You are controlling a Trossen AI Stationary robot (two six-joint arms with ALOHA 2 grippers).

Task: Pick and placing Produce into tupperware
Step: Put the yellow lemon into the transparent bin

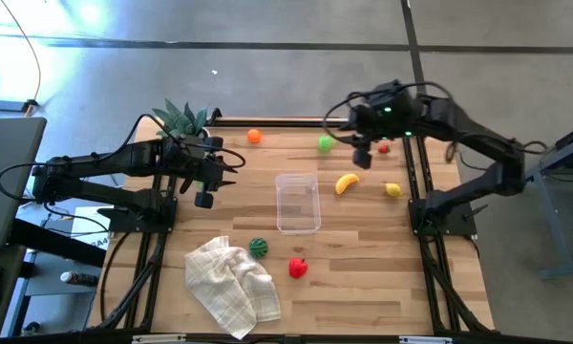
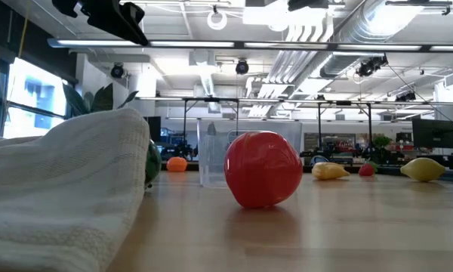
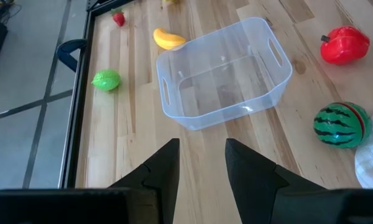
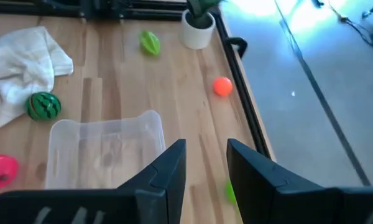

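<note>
The clear tupperware [image 1: 297, 203] stands empty at the table's middle. Produce lies loose around it: an orange ball [image 1: 254, 137], a green piece [image 1: 325, 143], a banana [image 1: 347, 182], a yellow piece [image 1: 392, 189], a small red piece [image 1: 384, 148], a striped melon [image 1: 258, 247] and a red piece [image 1: 298, 268]. My left gripper [image 3: 202, 149] hangs above the table left of the tub, narrowly open, with bare wood between its fingers. My right gripper [image 4: 206, 152] is high over the far right, above the green piece [image 4: 229, 193], also narrowly open and holding nothing.
A crumpled white checked cloth [image 1: 231, 284] lies at the near left, touching the melon. A spiky plant in a white pot [image 1: 183, 119] stands at the far left corner. Another green piece [image 4: 150, 42] lies near the pot. Bare wood shows at the near right.
</note>
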